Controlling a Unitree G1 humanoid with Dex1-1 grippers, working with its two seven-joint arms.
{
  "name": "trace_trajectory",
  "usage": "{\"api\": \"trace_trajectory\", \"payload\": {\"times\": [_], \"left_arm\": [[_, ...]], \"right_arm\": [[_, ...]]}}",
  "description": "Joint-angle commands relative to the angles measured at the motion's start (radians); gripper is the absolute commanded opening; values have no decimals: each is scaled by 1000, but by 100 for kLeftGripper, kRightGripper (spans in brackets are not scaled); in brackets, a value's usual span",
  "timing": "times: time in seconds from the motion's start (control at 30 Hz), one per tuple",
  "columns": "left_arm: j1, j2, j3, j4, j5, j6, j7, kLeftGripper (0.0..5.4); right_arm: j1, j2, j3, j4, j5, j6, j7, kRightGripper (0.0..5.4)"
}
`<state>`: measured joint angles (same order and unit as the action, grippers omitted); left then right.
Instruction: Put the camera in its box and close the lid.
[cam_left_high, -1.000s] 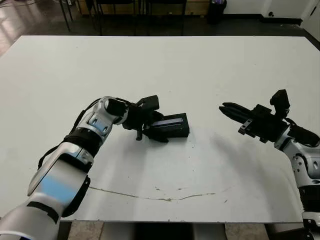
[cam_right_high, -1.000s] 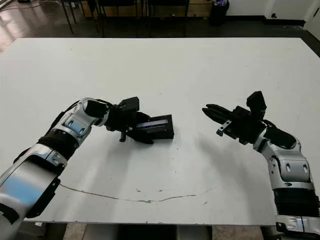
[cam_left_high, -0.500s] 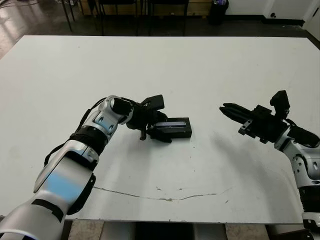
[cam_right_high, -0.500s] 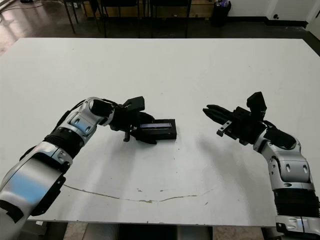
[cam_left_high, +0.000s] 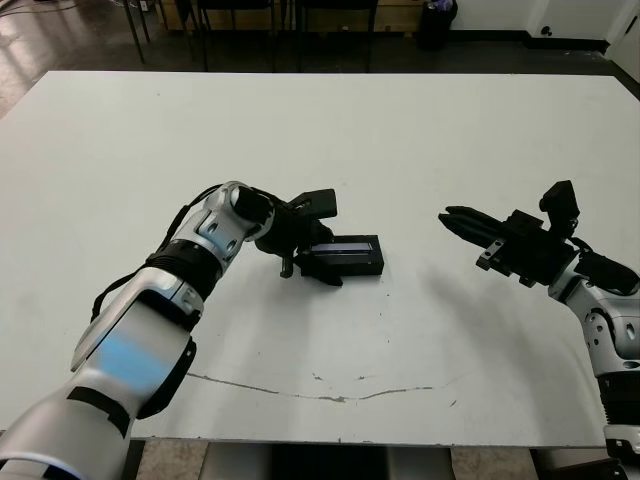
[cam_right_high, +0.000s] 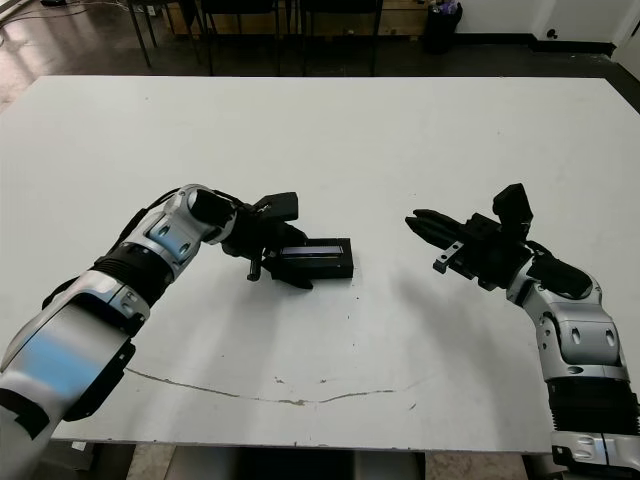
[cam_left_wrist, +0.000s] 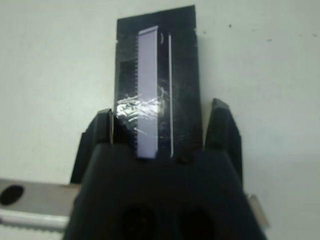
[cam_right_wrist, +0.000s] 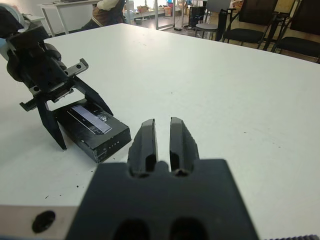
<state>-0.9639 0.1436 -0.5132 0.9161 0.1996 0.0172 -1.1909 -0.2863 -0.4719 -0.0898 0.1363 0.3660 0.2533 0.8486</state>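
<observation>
Lid (cam_left_high: 349, 247) sits on box (cam_left_high: 352, 263), closed stack flat on surface (cam_left_high: 420, 140), about mid-surface.

Left gripper (cam_left_high: 318, 262) fingers spread, 1 each side of box's near end, not clamped.

Right gripper (cam_left_high: 451, 216) fingers together, holds nothing, well apart from box.

Risk: withdrawing finger could snag lid edge, shift it off seat, or drag box.

Room: surface bare all around box; edges far.

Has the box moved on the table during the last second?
No. The lid went from tilted to flat but the box stayed in place.
</observation>
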Motion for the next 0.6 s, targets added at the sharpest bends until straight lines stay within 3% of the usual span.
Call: {"api": "trace_trajectory", "payload": {"times": [0.03,0.47,0.6], "left_arm": [[49,2,-74,18,79,-7,-25,226],[154,148,-45,-31,53,-151,-23,521],[183,212,-15,-56,29,-155,-33,539]], "right_arm": [[18,-10,7,5,-8,13,-3,0],[-1,-4,7,35,6,10,21,0],[-9,-3,10,48,7,3,35,0]]}}
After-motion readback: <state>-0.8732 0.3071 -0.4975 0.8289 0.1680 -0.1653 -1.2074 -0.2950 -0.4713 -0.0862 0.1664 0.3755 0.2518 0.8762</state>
